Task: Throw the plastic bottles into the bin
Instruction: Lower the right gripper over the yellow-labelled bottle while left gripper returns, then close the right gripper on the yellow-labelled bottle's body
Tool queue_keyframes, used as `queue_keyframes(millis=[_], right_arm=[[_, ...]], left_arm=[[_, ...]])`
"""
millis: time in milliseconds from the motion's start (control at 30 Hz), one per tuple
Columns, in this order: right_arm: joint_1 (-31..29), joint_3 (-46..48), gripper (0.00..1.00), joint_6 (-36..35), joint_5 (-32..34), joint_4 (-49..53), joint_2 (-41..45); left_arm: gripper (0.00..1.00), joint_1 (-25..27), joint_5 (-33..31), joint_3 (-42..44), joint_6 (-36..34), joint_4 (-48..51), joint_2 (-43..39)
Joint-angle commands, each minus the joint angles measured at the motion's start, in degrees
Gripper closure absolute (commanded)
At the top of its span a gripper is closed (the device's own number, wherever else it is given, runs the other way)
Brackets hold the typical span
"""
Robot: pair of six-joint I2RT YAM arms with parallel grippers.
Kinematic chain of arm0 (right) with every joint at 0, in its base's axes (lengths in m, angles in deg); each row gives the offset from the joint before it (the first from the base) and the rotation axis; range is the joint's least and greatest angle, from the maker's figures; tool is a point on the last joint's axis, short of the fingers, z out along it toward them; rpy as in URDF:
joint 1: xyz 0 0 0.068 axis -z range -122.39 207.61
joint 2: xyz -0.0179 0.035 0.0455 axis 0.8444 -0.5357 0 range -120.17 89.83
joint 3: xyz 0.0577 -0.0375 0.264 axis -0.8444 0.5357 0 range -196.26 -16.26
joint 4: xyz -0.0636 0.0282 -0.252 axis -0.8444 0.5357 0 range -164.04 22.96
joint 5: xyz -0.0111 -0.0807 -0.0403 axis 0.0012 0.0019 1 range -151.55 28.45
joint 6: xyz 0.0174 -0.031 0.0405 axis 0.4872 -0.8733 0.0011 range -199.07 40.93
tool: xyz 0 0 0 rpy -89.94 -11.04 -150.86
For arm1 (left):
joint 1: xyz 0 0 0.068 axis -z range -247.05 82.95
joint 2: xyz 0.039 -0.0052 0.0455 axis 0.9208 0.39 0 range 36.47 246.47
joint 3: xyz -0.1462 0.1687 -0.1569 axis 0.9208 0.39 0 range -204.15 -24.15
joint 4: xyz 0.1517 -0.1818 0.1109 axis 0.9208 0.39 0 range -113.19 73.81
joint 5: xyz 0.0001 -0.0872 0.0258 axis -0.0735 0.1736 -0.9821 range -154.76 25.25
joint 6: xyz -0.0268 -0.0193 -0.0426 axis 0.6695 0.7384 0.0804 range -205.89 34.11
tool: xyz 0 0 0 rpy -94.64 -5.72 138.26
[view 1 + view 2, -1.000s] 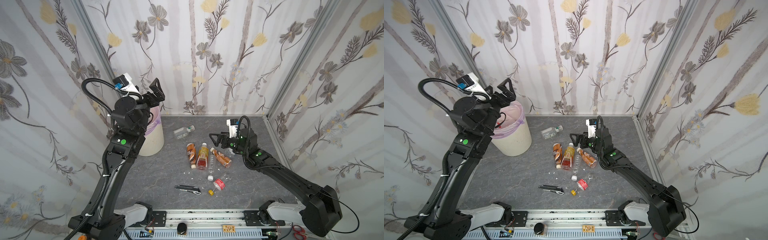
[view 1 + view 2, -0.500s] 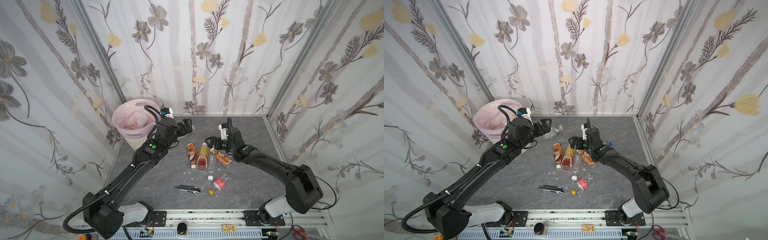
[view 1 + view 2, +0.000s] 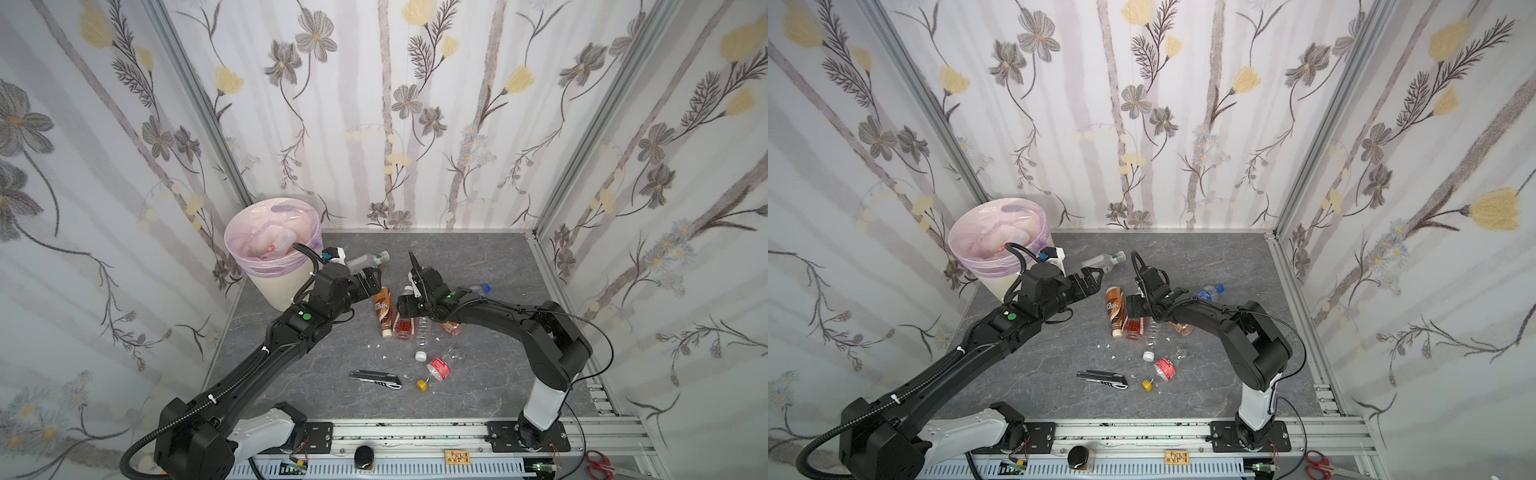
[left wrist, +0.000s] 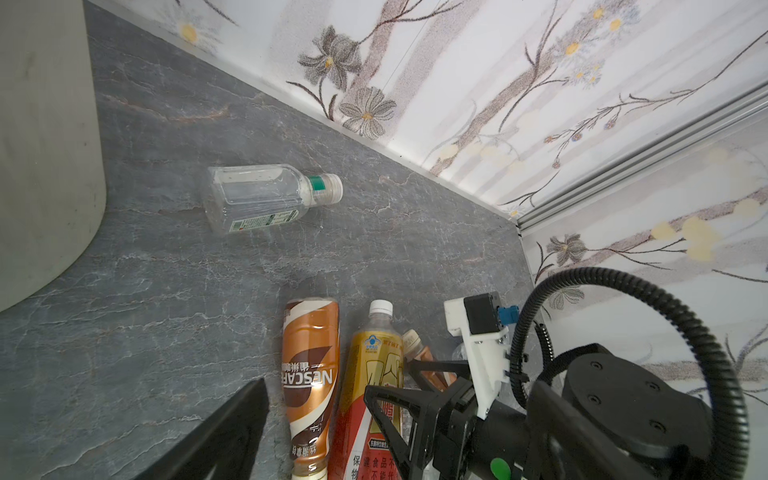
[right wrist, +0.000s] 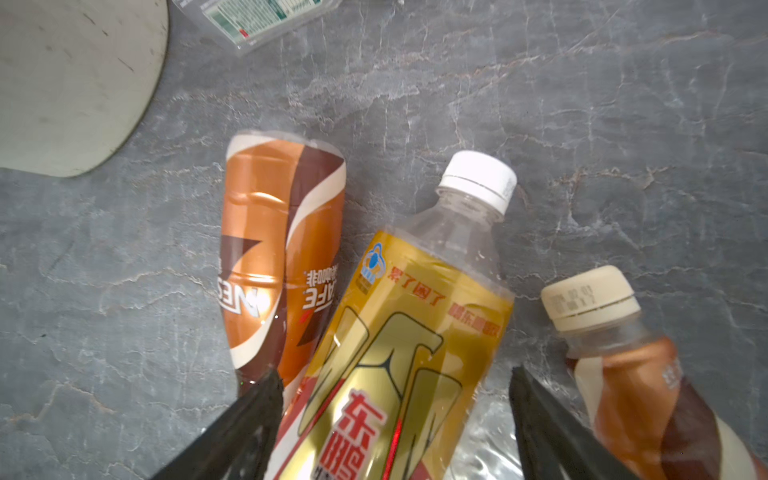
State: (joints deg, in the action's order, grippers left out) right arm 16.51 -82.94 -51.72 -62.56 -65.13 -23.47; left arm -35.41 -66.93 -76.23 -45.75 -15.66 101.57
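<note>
The cream bin [image 3: 272, 286] with a pink liner stands at the back left and holds bottles. My right gripper [image 5: 395, 428] is low on the floor, jaws open astride a yellow-and-red labelled bottle [image 5: 407, 332] with gaps on both sides. A brown Nescafe bottle [image 3: 383, 309] lies beside it on the left and an amber bottle [image 5: 623, 365] with a cream cap on the right. My left gripper [image 3: 374, 280] hangs open and empty just left of the Nescafe bottle. A clear bottle [image 4: 262, 197] lies near the bin.
A grey-black utility knife [image 3: 376, 379] lies toward the front. Near it are a clear bottle with a white cap [image 3: 422, 338] and a red-labelled bottle with a yellow cap [image 3: 436, 370]. A blue-capped bottle [image 3: 480, 288] sits behind the right arm. Walls enclose three sides.
My left arm swung down from above the bin to floor level by the Nescafe bottle. My right gripper dropped over the yellow-and-red bottle and its jaws narrowed a little.
</note>
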Motion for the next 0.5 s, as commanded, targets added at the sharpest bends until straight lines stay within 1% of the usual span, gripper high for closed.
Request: queue_keyframes(millis=[0,133,233,467], right_arm=[[-0.4,-1.9,0.17,-1.0,1.3,1.4,-2.0],[-0.4,-4.2,0.18,-1.3,1.1,2.8,-4.5],[-0.4,-5.6,0.21,-1.3,1.0,3.2,-5.8],[-0.3,-8.1,0.33,-1.5,1.0,4.1,-7.9]], left_arm=[[0.00,-0.3,1.2,1.9,1.1,-1.1,-0.7],[0.00,-0.3,2.2,3.3,1.5,-1.1,-0.4],[0.00,-0.4,2.0,3.5,1.1,-1.1,-0.7],[0.00,-0.8,2.2,2.8,0.4,-1.1,-0.9]])
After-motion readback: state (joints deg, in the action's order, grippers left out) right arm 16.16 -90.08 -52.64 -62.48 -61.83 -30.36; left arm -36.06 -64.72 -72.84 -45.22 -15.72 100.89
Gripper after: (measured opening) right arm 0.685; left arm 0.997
